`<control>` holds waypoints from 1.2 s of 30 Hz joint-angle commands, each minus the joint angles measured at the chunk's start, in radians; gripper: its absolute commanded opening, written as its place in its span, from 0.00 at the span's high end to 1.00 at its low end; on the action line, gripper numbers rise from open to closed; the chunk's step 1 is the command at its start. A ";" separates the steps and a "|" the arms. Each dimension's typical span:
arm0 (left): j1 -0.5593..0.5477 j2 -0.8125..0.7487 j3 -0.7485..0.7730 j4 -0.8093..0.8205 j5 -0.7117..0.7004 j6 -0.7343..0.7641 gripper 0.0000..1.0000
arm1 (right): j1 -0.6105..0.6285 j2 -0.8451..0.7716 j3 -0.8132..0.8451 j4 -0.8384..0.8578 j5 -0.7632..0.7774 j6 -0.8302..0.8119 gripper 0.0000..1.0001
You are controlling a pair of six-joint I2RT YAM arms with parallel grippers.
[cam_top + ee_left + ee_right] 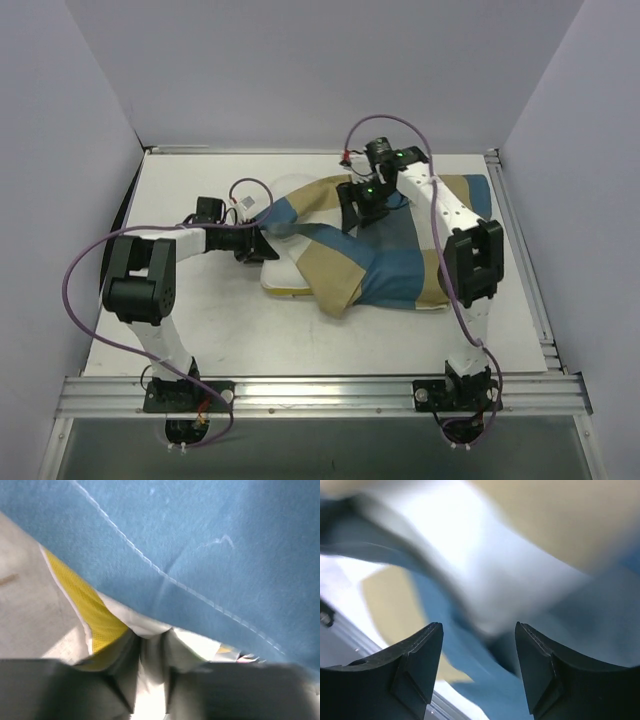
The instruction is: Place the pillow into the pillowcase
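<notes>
The checked blue, tan and white pillowcase [390, 260] lies crumpled over most of the cream pillow [282, 278], whose left corners stick out. My left gripper [262, 243] is at the pillow's left edge. In the left wrist view that gripper [150, 645] is nearly shut, with a fold of white pillow fabric [195, 645] pinched between its fingers. Yellow piping [95, 610] runs beside the fold, and the blue pillowcase [200, 540] lies over it. My right gripper [358, 210] hovers over the pillowcase's back part. Its jaws [479, 630] stand wide apart with nothing between them, and the blurred pillowcase [485, 675] is beyond.
The white table [200, 320] is bare to the left and in front of the pillow. An aluminium rail [320, 392] runs along the near edge. Grey walls close in the back and both sides. Purple cables loop over both arms.
</notes>
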 commanded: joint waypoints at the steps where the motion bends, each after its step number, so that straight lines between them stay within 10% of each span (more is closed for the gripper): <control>1: -0.017 -0.070 -0.036 0.030 -0.005 0.017 0.62 | -0.127 -0.214 -0.081 -0.111 0.163 0.019 0.40; 12: -0.086 -0.054 -0.019 -0.010 -0.097 0.064 0.44 | -0.167 -0.095 -0.240 -0.102 0.329 -0.009 0.41; 17: -0.107 -0.028 -0.024 0.008 -0.094 0.046 0.57 | -0.143 -0.012 -0.181 -0.102 0.260 -0.010 1.00; 23: -0.127 -0.021 -0.099 0.166 -0.001 -0.084 1.00 | -0.019 -0.087 -0.060 -0.089 -0.034 -0.023 1.00; 28: -0.147 -0.067 -0.139 0.378 0.015 -0.256 1.00 | 0.103 -0.150 -0.012 -0.018 -0.329 0.037 1.00; 36: -0.129 -0.135 -0.133 0.258 -0.001 -0.171 1.00 | -0.026 -0.089 -0.153 -0.024 -0.207 0.020 1.00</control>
